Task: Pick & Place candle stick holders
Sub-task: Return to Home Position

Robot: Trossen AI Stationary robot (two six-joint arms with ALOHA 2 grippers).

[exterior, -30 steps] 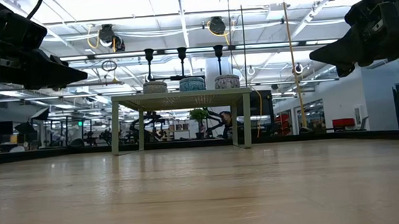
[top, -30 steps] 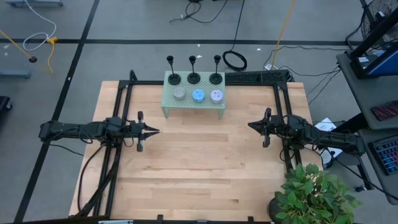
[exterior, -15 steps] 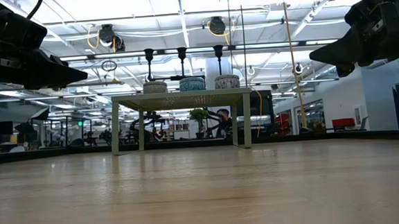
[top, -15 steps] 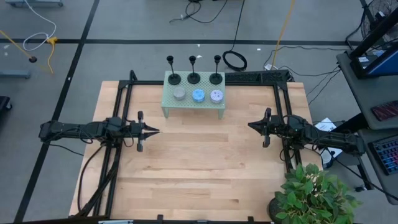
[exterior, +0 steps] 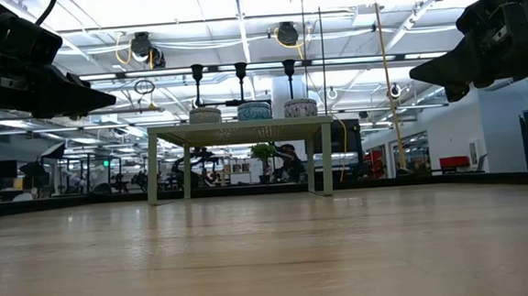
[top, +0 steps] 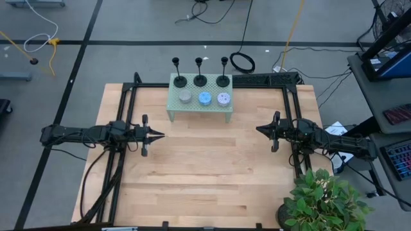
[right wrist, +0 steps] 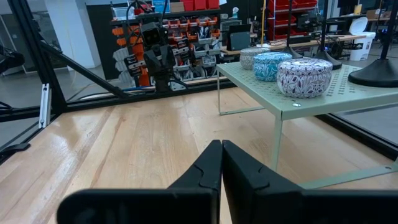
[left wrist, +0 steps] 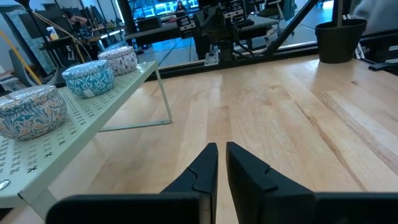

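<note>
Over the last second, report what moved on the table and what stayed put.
Nothing visibly moved. The left tool and right tool stay parked over the table's sides, holding nothing. The three candle stick holders and the three candles remain on the green shelf.

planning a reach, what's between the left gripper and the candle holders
In the high view: from the left gripper, bare table runs to the shelf, where three tins sit in a row in front of the holders.
</note>
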